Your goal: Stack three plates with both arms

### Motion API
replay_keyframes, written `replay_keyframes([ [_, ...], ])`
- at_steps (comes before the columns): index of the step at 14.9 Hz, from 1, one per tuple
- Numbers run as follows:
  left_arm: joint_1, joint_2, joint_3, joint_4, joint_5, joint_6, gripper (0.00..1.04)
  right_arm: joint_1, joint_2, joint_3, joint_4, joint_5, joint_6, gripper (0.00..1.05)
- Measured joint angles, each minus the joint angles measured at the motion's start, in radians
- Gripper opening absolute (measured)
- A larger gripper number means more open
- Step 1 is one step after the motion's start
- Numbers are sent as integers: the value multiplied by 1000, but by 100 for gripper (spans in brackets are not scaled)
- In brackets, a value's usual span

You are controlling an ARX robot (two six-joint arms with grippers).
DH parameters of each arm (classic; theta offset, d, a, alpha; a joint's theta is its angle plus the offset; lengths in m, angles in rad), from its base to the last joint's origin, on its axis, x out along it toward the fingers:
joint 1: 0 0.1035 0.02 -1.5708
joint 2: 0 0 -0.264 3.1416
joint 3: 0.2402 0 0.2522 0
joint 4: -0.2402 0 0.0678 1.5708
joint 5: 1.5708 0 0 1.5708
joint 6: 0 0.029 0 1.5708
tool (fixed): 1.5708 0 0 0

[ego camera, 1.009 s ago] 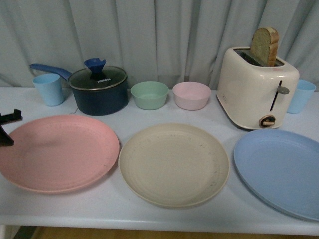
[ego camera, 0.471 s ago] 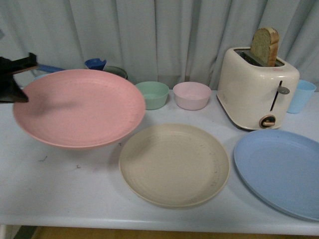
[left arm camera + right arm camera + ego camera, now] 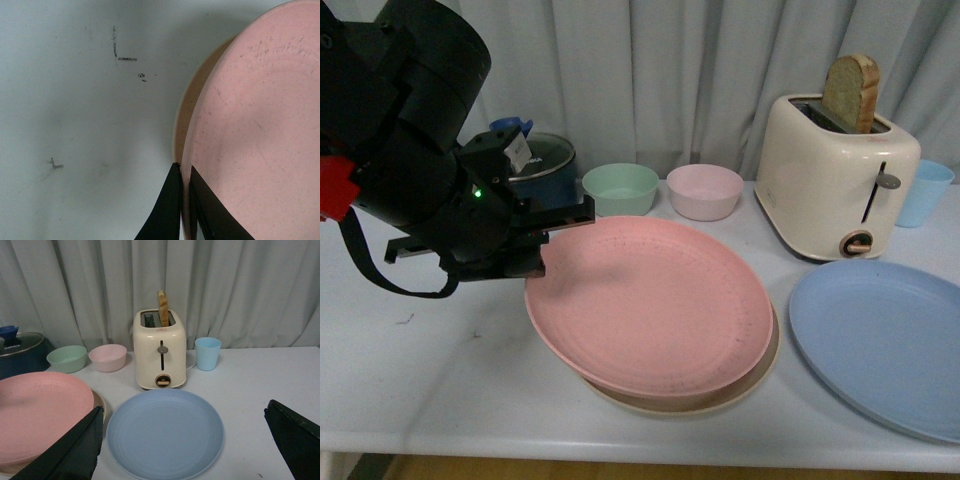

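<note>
Since half a second ago the round matte pink plate (image 3: 650, 305) has travelled from the 9 o'clock side of the white table (image 3: 440, 370) to its middle. It now hangs low over the round beige plate (image 3: 182, 117), hiding all but a sliver of rim towards 5 o'clock; whether the two touch I cannot tell. The bulky black left arm (image 3: 410, 150) has swung into the front view with it. The black left gripper (image 3: 183, 171) pinches the pink plate's rim at its 9 o'clock edge, one finger pressed on each face.

The round light blue plate (image 3: 880, 340) lies flat at 3 o'clock of the pair, apart from them. The right gripper (image 3: 184, 412) hovers with its black fingers (image 3: 75, 455) spread wide, holding nothing. A cream toaster (image 3: 835, 180) stands at 12 o'clock of the blue plate. A small green bowl (image 3: 620, 190) and a small pink bowl (image 3: 705, 190) sit at 12 o'clock of the pink plate.
</note>
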Motion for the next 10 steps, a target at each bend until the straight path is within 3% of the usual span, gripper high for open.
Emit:
replay_keyframes([
  [8,-35,111,42,37,-34,-69,5,0,0,0,0,0,0,98],
  [10,-40,111,33,71,-29,-69,29,0,0,0,0,0,0,98],
])
